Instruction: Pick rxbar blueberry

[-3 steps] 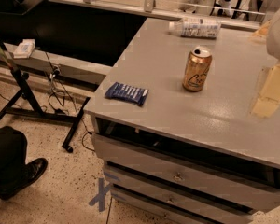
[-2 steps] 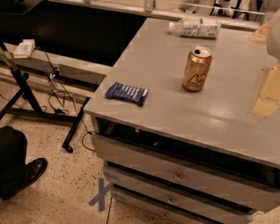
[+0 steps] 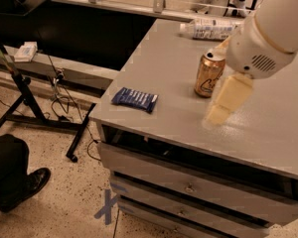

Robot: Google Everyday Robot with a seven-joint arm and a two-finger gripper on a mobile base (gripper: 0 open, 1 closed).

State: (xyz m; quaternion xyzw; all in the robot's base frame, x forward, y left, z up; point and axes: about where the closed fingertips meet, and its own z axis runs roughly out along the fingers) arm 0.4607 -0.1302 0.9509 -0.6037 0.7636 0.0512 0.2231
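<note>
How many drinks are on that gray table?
2. A gold can stands upright near the middle of the table. A clear bottle lies on its side at the far edge. The robot's tool hangs beside the can, and the arm may hide more.

A grey table (image 3: pixel 154 58) with drawers (image 3: pixel 188 187) below its top; a gold can (image 3: pixel 209 74) stands upright on it, with the gripper (image 3: pixel 214 116) above the tabletop just right of the can; a clear bottle (image 3: pixel 208 29) with a white label lies on its side near the far edge, behind the can; at left, a black stand (image 3: pixel 25 90) with cables (image 3: pixel 59 100) by its foot; a small white object (image 3: pixel 26 51) sits on a ledge; a dark shoe (image 3: pixel 22 185) rests on the speckled floor (image 3: pixel 64 207), near a blue tape X (image 3: pixel 108 206).
</note>
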